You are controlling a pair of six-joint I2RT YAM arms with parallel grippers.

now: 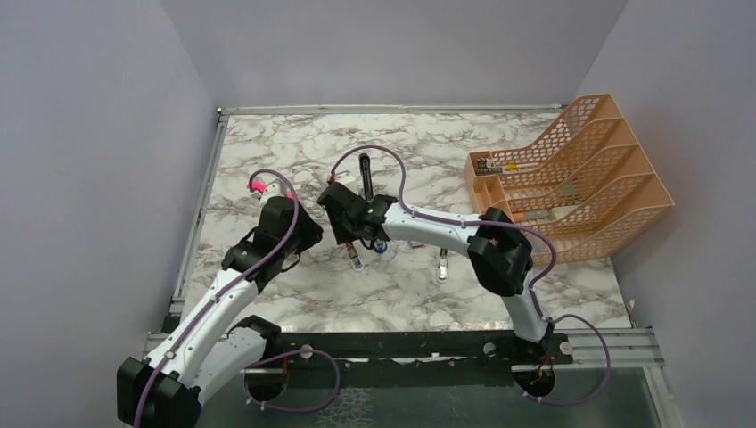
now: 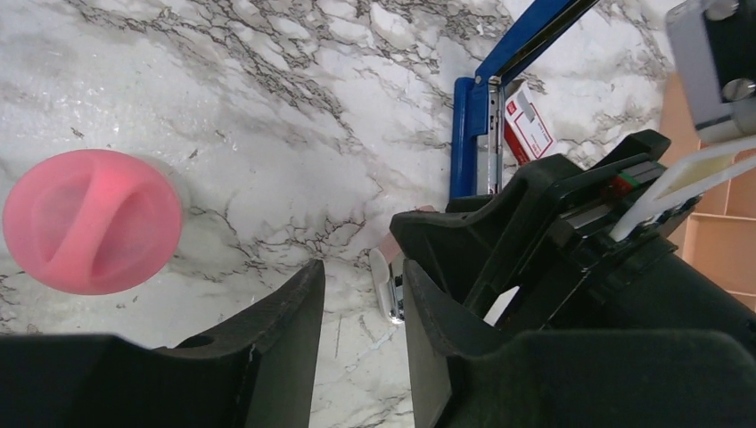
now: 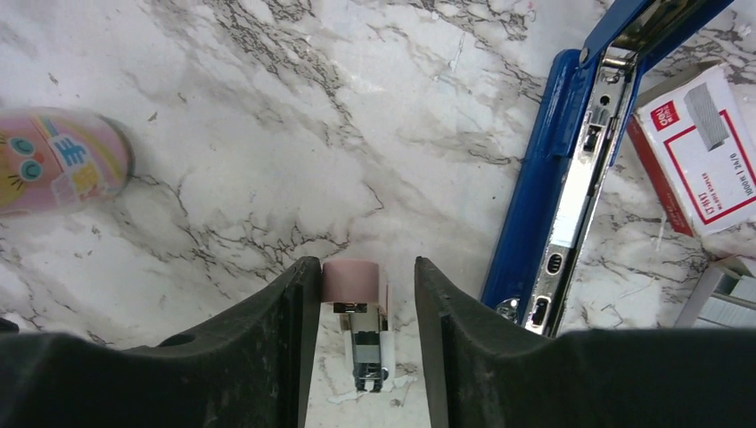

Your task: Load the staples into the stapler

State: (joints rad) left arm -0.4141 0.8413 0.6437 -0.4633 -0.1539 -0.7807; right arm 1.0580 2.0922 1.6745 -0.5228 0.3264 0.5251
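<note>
Take the stapler (image 3: pixel 562 187) as the mark: lying opened out, blue lid raised up and away, silver rail bared, long axis running near to far in the right wrist view with a lean to the right. Just left of it, find the right gripper (image 3: pixel 357 303), fingers spread, straddling a small pink device with metal parts without closing on it. Further left, well clear of the stapler, note a pink-lidded tub. Left of the stapler too, and beyond the right gripper from it, find the left gripper (image 2: pixel 364 312), likewise parted and empty. On the stapler's other flank, right of the rail, spot the box (image 3: pixel 704 160) just beside the base; nearer than the box, cut by the picture's edge, a grey ridged block, taken here for the staples (image 3: pixel 720 299). Cannot tell their long axis. Judged nearer to them: the right arm, yet with the stapler between. Calls for a shift rightward across the rail before any pinch.
</note>
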